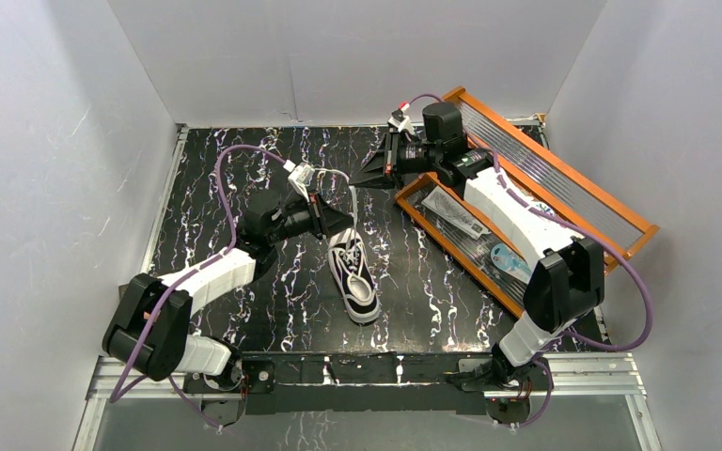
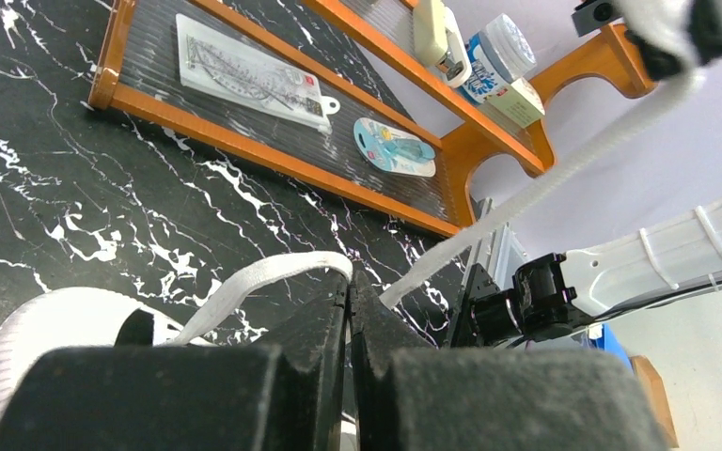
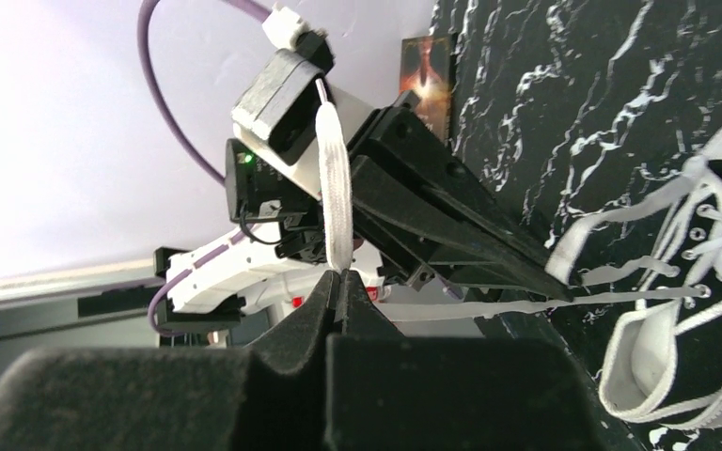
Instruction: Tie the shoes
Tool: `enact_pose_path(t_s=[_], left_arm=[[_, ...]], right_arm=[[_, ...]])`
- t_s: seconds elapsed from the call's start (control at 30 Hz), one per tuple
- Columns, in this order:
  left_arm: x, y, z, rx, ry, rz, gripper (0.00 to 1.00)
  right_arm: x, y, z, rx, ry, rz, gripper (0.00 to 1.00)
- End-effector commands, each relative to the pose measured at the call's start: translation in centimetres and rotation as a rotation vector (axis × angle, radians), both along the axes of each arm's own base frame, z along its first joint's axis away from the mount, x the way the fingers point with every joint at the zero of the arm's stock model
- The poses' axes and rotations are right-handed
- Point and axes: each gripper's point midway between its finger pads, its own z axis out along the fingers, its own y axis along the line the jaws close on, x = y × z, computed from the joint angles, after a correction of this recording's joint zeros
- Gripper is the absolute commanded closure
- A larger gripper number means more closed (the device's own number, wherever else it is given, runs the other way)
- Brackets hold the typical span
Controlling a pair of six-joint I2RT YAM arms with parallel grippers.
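Black sneaker [image 1: 354, 277] is laid just left of the wooden tray [image 1: 437, 235]. Left gripper [image 1: 346, 218] is clamped on white lace [image 2: 263, 272] left of the tray. Right gripper [image 1: 362, 177] is likewise clamped on white lace, beside the tray's far-left corner.

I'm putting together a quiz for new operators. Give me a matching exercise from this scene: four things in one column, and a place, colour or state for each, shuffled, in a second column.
Things
1. sneaker
2. left gripper
3. right gripper
4. tray

Descriptions
A. orange-framed, under the right arm
B. shut on a lace, right beside the sneaker
C. black with a white sole, on the table between the arms
D. shut on a lace, just off the tray's corner

Pairs: 1-C, 2-B, 3-D, 4-A
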Motion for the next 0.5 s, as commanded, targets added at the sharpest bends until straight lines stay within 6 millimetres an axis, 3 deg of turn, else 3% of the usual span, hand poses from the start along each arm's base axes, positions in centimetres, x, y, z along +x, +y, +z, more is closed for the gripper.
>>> enact_pose_path(t_s=[0.0, 0.2, 0.47], left_arm=[[-0.7, -0.2, 3.6, -0.062, -0.122, -0.027, 1.00], [-1.7, 0.1, 4.0, -0.086, -0.171, -0.045, 1.00], [-0.3, -1.0, 4.2, -0.082, -0.194, -0.078, 1.00]], right_arm=[[1.0, -2.0, 3.1, -0.009, -0.140, -0.113, 1.00], [0.4, -1.1, 2.6, 0.033, -0.086, -0.013, 1.00], [-0.5, -0.7, 2.3, 0.050, -0.056, 0.026, 1.00]])
